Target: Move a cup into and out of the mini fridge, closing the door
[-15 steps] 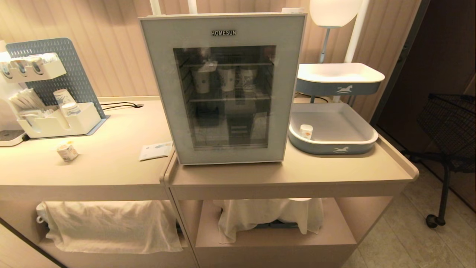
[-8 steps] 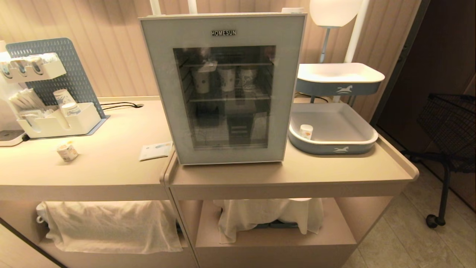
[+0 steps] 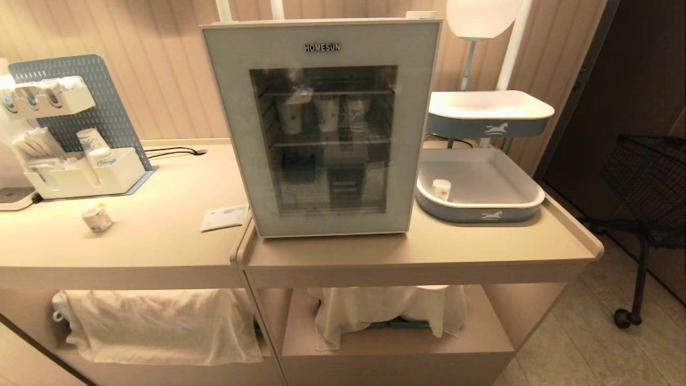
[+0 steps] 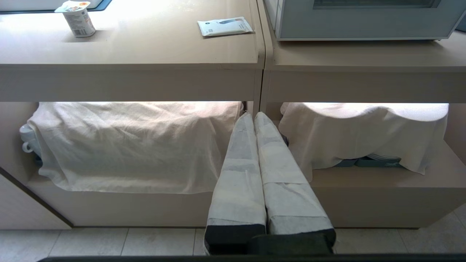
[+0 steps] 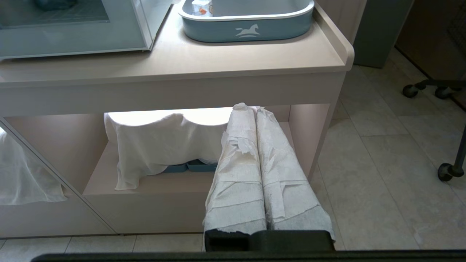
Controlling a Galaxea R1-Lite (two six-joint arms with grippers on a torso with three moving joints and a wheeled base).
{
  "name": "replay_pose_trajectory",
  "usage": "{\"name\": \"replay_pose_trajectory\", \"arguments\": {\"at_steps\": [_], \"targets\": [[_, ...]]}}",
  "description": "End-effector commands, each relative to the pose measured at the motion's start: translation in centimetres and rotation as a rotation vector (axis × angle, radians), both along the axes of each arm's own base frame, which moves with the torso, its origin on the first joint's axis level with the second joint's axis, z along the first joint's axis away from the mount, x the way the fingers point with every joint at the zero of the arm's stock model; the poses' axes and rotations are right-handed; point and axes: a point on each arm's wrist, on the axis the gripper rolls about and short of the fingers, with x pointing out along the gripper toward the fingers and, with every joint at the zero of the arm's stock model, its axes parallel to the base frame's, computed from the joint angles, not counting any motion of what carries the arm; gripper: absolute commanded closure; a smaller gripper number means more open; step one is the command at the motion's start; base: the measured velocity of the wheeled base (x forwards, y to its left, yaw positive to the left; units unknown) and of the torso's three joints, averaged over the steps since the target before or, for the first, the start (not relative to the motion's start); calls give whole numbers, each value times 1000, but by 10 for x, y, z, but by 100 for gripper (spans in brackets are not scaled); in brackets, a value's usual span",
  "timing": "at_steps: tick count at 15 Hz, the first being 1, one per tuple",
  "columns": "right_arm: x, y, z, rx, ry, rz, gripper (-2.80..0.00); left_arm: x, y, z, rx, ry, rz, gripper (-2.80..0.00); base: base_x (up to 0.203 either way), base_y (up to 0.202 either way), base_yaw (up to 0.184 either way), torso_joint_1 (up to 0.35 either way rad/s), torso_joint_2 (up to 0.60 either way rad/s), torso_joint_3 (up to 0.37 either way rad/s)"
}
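The cup [image 3: 97,218], squat and white with a foil lid and orange print, stands on the left counter, well to the left of the mini fridge [image 3: 327,224]. The left wrist view shows the cup [image 4: 77,20] upright at the far left of the counter top. The door [image 3: 229,118], pale grey with a dark glass window, is closed. Three taller paper cups [image 3: 326,112] show behind the glass on a wire shelf. Neither arm appears in the head view. My left gripper [image 4: 253,115] and right gripper [image 5: 248,107], both wrapped in white, hang shut and empty below the counter's front edge.
A small white cup [image 3: 441,189] sits in the blue-grey tray [image 3: 482,214] right of the fridge, under a second tray [image 3: 490,126]. A flat packet [image 3: 224,217] lies by the fridge. An organiser [image 3: 80,177] stands far left. White cloths [image 3: 161,321] cover the lower shelves.
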Motion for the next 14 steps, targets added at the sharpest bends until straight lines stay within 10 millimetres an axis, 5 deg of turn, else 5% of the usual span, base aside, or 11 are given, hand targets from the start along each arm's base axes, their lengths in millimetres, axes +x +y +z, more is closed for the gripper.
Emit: {"name": "replay_pose_trajectory", "arguments": {"at_steps": [1,14], "targets": [[0,0,0,0,1,0,0,0,0,0,0,2,1,0,0,0,0,0,0,0],[0,0,0,0,1,0,0,0,0,0,0,2,1,0,0,0,0,0,0,0]]}}
